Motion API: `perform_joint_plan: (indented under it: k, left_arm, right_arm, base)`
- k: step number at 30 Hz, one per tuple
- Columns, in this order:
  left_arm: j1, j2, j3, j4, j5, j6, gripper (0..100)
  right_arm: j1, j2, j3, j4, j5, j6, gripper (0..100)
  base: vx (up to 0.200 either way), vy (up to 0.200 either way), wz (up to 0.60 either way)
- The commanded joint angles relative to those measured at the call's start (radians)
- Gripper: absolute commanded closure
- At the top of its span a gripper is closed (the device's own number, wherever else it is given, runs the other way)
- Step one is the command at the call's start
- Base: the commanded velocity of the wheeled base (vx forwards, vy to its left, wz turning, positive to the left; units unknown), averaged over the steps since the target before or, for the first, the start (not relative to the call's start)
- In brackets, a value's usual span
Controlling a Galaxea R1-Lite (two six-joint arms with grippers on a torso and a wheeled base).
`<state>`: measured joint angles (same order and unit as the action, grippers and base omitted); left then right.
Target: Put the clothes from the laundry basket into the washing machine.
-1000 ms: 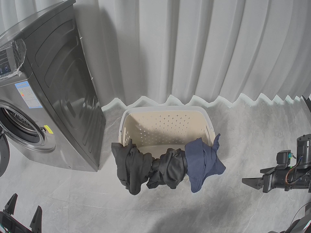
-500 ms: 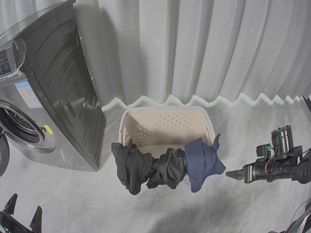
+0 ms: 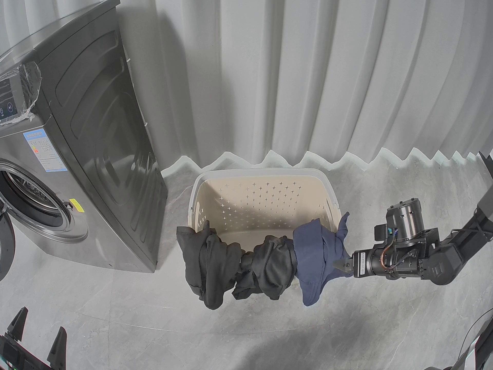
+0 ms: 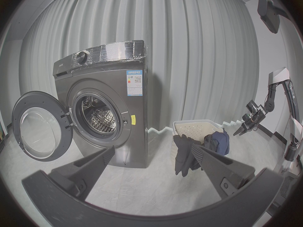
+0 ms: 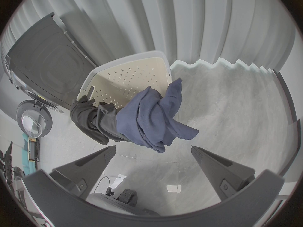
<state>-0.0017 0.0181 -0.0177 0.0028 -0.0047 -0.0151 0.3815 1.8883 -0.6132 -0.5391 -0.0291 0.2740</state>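
A cream laundry basket (image 3: 264, 173) stands on the floor with clothes draped over its near rim: two dark grey garments (image 3: 210, 263) and a blue garment (image 3: 318, 253). My right gripper (image 3: 343, 265) is open and level with the blue garment's hanging right edge, which lies just ahead of its fingertips (image 5: 153, 147). The grey washing machine (image 3: 77, 129) stands to the left with its round door (image 4: 41, 126) swung open and its drum (image 4: 98, 114) exposed. My left gripper (image 3: 36, 335) is open and high above the floor, in front of the machine, holding nothing.
A white pleated curtain (image 3: 308, 68) hangs behind the basket and machine. Bare grey floor (image 3: 400, 191) spreads to the right of the basket and in front of it. The basket sits close to the machine's side panel.
My right arm has swung left across the floor, bringing its open gripper from well right of the basket up to the blue garment. The left gripper and clothes have not moved.
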Motion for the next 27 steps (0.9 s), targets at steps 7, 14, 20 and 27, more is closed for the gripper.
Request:
perform_joint_plan:
  k: [7, 14, 20, 27]
  left_arm:
    - [0.000, -0.013, 0.018, 0.000, 0.000, 0.000, 0]
    - [0.000, -0.013, 0.016, 0.000, 0.000, 0.000, 0]
    - [0.000, -0.013, 0.018, 0.000, 0.000, 0.000, 0]
    - [0.000, -0.013, 0.016, 0.000, 0.000, 0.000, 0]
  right_arm:
    - [0.027, 0.149, -0.079, -0.005, -0.008, 0.019, 0]
    - [0.037, 0.218, -0.131, -0.035, -0.040, 0.031, 0]
    - [0.050, 0.267, -0.163, -0.088, -0.067, 0.028, 0]
    - [0.051, 0.299, -0.198, -0.090, -0.101, 0.051, 0]
  base:
    - [0.000, 0.000, 0.00]
    - [0.000, 0.000, 0.00]
    - [0.000, 0.000, 0.00]
    - [0.000, 0.000, 0.00]
